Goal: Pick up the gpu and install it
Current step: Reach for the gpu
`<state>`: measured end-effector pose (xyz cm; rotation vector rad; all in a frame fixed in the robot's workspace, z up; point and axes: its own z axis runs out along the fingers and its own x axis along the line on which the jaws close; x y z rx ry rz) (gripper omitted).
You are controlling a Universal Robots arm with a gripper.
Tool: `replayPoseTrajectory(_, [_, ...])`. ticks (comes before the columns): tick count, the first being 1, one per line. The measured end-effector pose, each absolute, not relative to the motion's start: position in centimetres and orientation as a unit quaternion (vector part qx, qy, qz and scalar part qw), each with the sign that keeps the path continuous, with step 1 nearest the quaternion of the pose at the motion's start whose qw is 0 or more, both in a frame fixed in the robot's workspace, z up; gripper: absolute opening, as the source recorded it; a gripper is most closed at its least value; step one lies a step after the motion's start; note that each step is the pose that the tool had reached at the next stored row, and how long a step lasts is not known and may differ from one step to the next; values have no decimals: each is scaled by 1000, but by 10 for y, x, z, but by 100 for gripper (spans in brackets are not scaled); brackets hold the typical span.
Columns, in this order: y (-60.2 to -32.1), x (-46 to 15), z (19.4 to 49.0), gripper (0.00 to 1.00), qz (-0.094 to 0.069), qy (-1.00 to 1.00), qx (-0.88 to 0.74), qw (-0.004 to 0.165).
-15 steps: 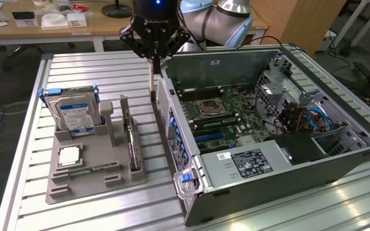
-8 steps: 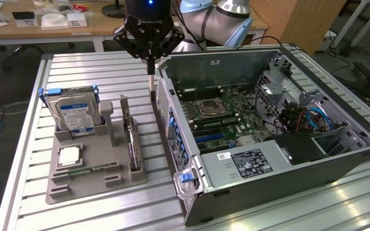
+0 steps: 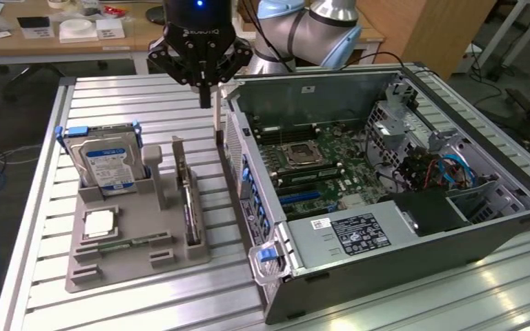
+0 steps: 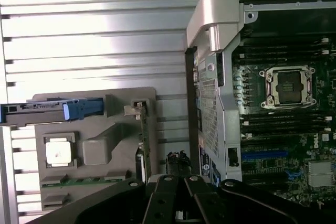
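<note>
At the near edge, the slatted metal table (image 3: 154, 303) lies bare in front of the grey holder tray (image 3: 136, 265) and the open computer case (image 3: 385, 241). Only a narrow strip of table runs between the two. The gpu (image 3: 190, 207) stands on edge in a slot along the tray's side nearest the case, so it shows as a thin dark strip. A line of green board and a pale metal bracket rise at its far end. In the wrist view the gpu (image 4: 142, 140) again shows edge-on, and its fan side cannot be made out. Further along the tray, a hard drive (image 3: 108, 162) stands upright in blue rails. Beyond the tray, the gripper (image 3: 206, 102) hangs over the strip near the case's rear corner with its fingers pressed together, empty and well above the gpu. In the wrist view the gripper (image 4: 176, 162) has its base cut off by the frame. The arm's upper part runs out of frame at the far end.
</note>
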<state>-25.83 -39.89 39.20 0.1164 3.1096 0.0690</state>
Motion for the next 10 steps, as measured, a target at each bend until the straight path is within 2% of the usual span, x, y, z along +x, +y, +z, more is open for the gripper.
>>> replayPoseTrajectory(10, [-399,-275,391,11,22,999,37,15])
